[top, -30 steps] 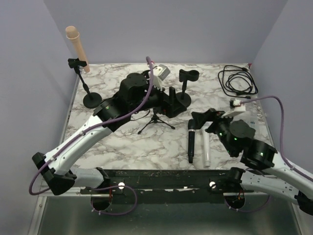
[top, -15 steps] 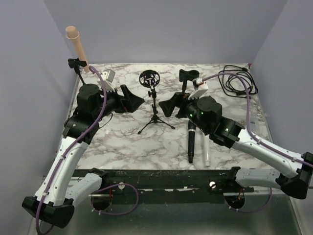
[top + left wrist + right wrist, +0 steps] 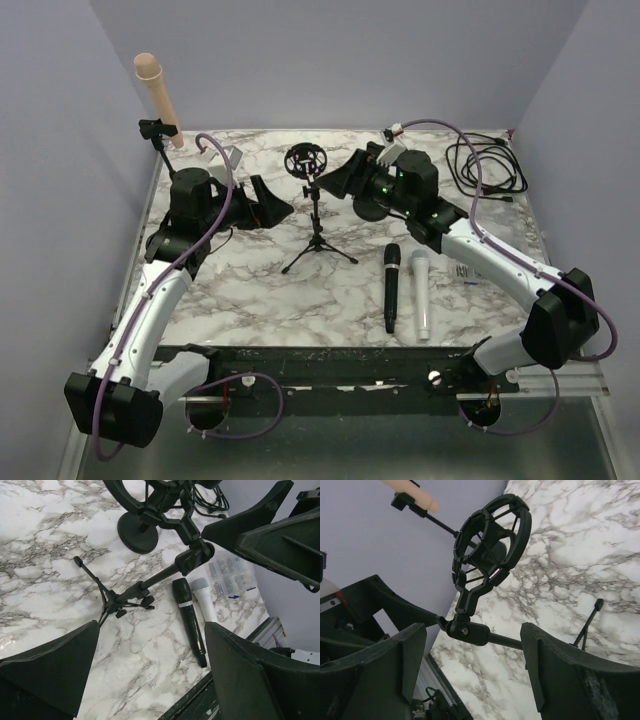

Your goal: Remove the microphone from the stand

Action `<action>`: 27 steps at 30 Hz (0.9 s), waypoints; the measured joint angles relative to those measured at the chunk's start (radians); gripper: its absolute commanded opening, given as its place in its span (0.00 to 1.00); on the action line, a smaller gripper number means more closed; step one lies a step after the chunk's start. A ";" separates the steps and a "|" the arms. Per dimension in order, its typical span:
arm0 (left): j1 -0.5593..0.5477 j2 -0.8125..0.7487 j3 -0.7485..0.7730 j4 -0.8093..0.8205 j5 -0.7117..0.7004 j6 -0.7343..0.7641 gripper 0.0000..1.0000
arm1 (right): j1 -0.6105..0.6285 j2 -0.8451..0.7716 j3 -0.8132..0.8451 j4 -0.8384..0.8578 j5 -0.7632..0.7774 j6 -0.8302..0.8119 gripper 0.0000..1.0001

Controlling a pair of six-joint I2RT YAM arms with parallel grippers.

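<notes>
Two microphones lay flat on the marble table (image 3: 250, 300), right of the tripod stand (image 3: 318, 238). The black microphone (image 3: 390, 285) was nearer the stand and the white microphone (image 3: 421, 292) lay just beside it. Both tails came close to the table's near edge. The stand's shock mount (image 3: 305, 160) stood empty at the top of the pole.

My left gripper (image 3: 280, 208) hung left of the stand beside the pole, jaws spread wide and touching nothing. My right gripper (image 3: 335, 183) hung right of the stand, near the mount, also wide and empty. In its wrist view the mount showed in the gap between the fingers, but I could not tell whether it sat between them or beyond their tips.

Before the stand's legs, open marble ran out to the table's near edge, but to the left another stand held a beige microphone. Right of the stand, a round-based stand (image 3: 137, 532) crowded my right arm. A coiled cable (image 3: 485, 165) lay far right of the stand, by the back corner.
</notes>
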 measured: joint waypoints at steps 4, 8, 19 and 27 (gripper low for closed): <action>0.000 -0.021 -0.040 -0.001 -0.005 0.029 0.88 | -0.007 0.045 0.000 0.047 -0.089 0.028 0.78; 0.000 -0.059 -0.052 0.003 -0.013 0.049 0.88 | -0.007 0.078 0.000 0.064 -0.128 0.040 0.70; 0.000 -0.076 -0.056 0.021 -0.027 0.059 0.88 | -0.007 0.115 -0.012 0.114 -0.159 0.046 0.60; 0.000 -0.076 -0.064 0.031 -0.027 0.058 0.88 | -0.007 0.109 -0.110 0.129 -0.168 0.048 0.60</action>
